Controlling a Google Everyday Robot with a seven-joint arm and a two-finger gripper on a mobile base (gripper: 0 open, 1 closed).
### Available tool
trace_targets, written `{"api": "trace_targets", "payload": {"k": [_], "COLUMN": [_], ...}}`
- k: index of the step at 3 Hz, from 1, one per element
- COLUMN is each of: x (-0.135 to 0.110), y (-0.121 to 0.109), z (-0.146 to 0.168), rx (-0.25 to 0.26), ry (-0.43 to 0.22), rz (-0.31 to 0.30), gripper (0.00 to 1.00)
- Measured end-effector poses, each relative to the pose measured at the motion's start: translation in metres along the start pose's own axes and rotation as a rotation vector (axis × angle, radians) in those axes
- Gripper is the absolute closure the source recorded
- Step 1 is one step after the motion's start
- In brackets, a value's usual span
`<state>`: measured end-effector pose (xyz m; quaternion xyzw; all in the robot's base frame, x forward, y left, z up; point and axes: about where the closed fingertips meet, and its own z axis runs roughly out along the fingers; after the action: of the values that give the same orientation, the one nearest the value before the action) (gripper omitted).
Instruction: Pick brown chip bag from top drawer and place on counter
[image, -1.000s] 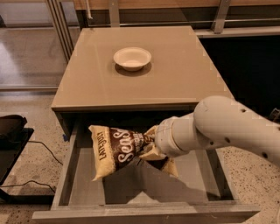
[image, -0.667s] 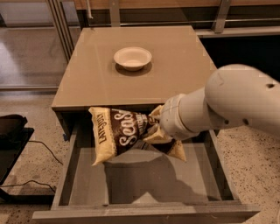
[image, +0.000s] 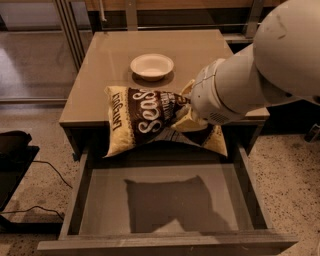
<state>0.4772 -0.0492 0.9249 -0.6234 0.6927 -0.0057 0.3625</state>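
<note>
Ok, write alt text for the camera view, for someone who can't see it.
The tool, at the front edge of the counter, grips one end of a brown chip bag, holding it in the air above the open drawer. A white bowl sits on the counter behind it.

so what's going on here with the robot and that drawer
The robot's gripper is clamped on the right end of the chip bag and holds it in the air. The bag hangs above the back of the open drawer, level with the front edge of the counter. It is not yet set down on the counter. A white bowl sits on the counter just behind the bag.
</note>
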Motion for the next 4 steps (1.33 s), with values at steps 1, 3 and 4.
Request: {"api": "trace_targets", "payload": {"k": [1, 3, 4], "x": [0.015, 0.068, 0.111], "y": [-0.022, -0.111, -0.143], "z": [-0.022, -0.104, -0.115], "rx": [0.072, 0.301, 0.377], "ry": [0.057, 0.173, 0.124], "rz": [0.003, 0.083, 0.146], "gripper": [1.0, 1.0, 1.0]}}
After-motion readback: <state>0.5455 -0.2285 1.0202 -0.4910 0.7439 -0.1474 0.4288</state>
